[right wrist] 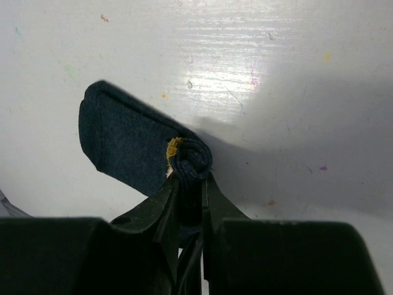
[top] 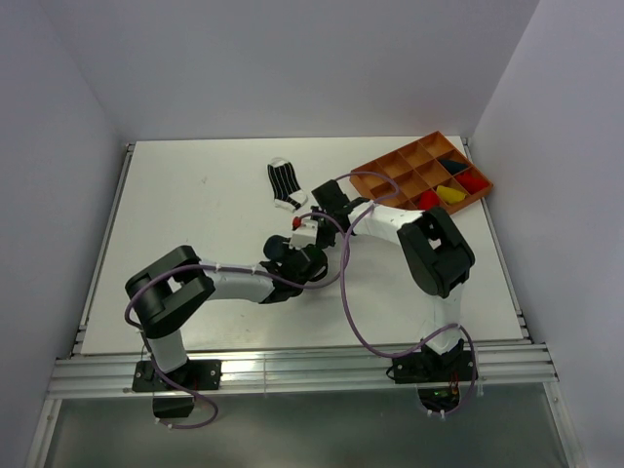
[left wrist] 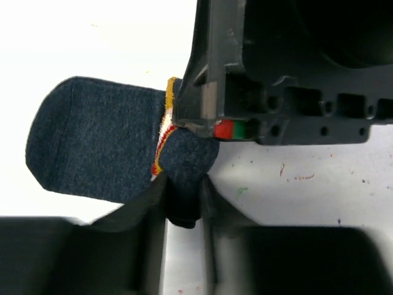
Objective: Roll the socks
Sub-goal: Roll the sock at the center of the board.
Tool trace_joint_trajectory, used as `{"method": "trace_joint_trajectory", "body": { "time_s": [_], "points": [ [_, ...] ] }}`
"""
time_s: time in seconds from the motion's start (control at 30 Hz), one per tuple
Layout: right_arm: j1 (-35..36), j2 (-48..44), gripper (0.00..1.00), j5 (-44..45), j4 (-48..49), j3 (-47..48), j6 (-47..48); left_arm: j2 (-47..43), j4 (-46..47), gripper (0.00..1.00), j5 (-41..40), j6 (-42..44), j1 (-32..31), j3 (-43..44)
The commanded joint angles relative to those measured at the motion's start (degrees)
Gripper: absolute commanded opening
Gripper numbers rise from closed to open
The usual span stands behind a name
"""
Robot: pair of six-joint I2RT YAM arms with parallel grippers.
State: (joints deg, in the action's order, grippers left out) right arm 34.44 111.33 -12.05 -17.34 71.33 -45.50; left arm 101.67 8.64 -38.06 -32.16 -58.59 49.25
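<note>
A dark navy sock lies flat on the white table, its cuff end wound into a tight roll with yellow and red threads showing. My left gripper is shut on the lower part of that roll. My right gripper is shut on the same roll from the other side, and its dark body fills the top right of the left wrist view. In the top view both grippers meet mid-table and hide part of the navy sock. A black-and-white striped sock lies flat just beyond them.
An orange compartment tray stands at the back right, with red bundles, a yellow bundle and a dark one in its cells. Purple cables loop between the arms. White walls enclose the table.
</note>
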Motion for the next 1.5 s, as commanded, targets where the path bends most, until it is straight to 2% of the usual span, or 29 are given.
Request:
{"method": "trace_joint_trajectory", "body": {
  "time_s": [0.0,0.1,0.13,0.2,0.23,0.27,0.3,0.33,0.4,0.43,0.53,0.57,0.7,0.93,1.23,1.47],
  "points": [
    [0.11,0.38,0.0,-1.91,0.02,0.48,0.5,2.31,-3.37,0.21,-0.87,-0.53,-0.3,2.42],
    [-0.07,-0.41,0.0,-3.15,2.04,-0.4,0.06,1.78,-4.24,0.11,-0.7,-0.53,-0.21,2.78],
    [-0.07,-0.76,0.03,-4.02,2.83,-1.53,-0.38,1.08,-4.42,0.03,-0.26,-0.71,-0.12,2.78],
    [-0.42,-2.07,0.09,-4.82,5.63,-2.86,-1.08,0.03,-4.51,0.01,1.05,-1.32,0.05,1.99],
    [-0.6,-2.69,0.14,-5.43,6.87,-4.17,-1.26,-1.2,-4.43,0.01,4.11,-1.67,0.66,1.55],
    [-1.12,-3.22,0.25,-5.96,7.67,-4.79,-1.52,-1.9,-4.16,0.01,6.14,-2.81,1.1,0.68],
    [-1.47,-4.35,0.31,-6.14,9.24,-5.32,-1.61,-2.61,-3.99,0.01,7.99,-3.34,1.8,0.06],
    [-1.74,-5.15,0.41,-6.23,9.95,-6.54,-1.61,-3.83,-3.29,0.01,10.01,-4.13,3.2,-0.47],
    [-2.88,-7.6,0.49,-5.61,12.49,-8.04,-1.79,-4.98,-2.76,0.01,16.86,-6.24,5.92,-2.05],
    [-3.32,-8.49,0.57,-5.35,13.29,-9.7,-1.96,-5.94,-1.97,0.01,21.41,-7.64,7.07,-3.19],
    [-4.64,-11.04,0.64,-5.52,17.16,-13.57,-3.36,-8.05,1.35,0.01,28.11,-10.19,11.64,-5.3],
    [-4.9,-11.39,0.64,-5.87,18.82,-14.46,-3.72,-8.59,2.68,0.01,33.27,-12.38,12.78,-7.22],
    [-5.43,-12.36,0.64,-6.93,24.01,-17.62,-5.04,-9.38,8.04,0.01,44.18,-17.4,20.25,-10.32],
    [-4.99,-9.73,0.64,-8.69,27.62,-18.16,-7.94,-4.91,17.36,0.01,58.43,-26.44,27.2,-14.09],
    [-3.41,-4.9,0.64,-9.13,27.8,-15.61,-8.65,0.9,24.92,0.01,64.69,-31.64,31.16,-16.47],
    [-2.88,-2.44,0.64,-9.65,28.86,-14.99,-9.08,4.94,25.29,0.01,67.24,-32.88,32.31,-15.51]
  ]
}}
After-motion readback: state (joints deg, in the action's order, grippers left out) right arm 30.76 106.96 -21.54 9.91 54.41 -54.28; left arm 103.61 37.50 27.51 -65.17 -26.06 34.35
